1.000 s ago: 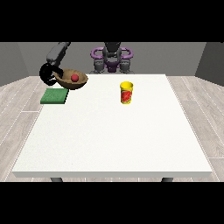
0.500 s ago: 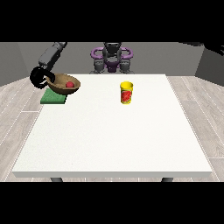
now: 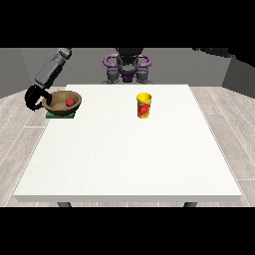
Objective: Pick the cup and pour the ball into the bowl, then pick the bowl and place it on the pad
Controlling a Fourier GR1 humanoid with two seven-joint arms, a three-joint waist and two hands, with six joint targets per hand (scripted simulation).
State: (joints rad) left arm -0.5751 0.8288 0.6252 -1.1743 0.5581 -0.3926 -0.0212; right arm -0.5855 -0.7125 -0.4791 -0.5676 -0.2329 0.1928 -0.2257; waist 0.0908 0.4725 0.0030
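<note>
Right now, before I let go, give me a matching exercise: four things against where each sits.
Things:
1. red ball
2. brown bowl
3. yellow cup
4. hand at the view's left

Places:
A. upright on the table, right of the bowl
B. at the bowl's left rim
C. inside the bowl
D. over the green pad

Pairs: 1-C, 2-D, 3-A, 4-B

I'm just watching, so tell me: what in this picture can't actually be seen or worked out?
Front view only:
- Green pad: mostly covered by the brown bowl; whether the bowl rests on it or hovers is unclear.
- Robot hand at the view's left: too small to show how its fingers meet the bowl's rim.
- Other robot hand: only partly visible, at the view's top right edge.
- Yellow cup: its inside is hidden by its wall.
- Red ball: partly hidden by the bowl's rim.
</note>
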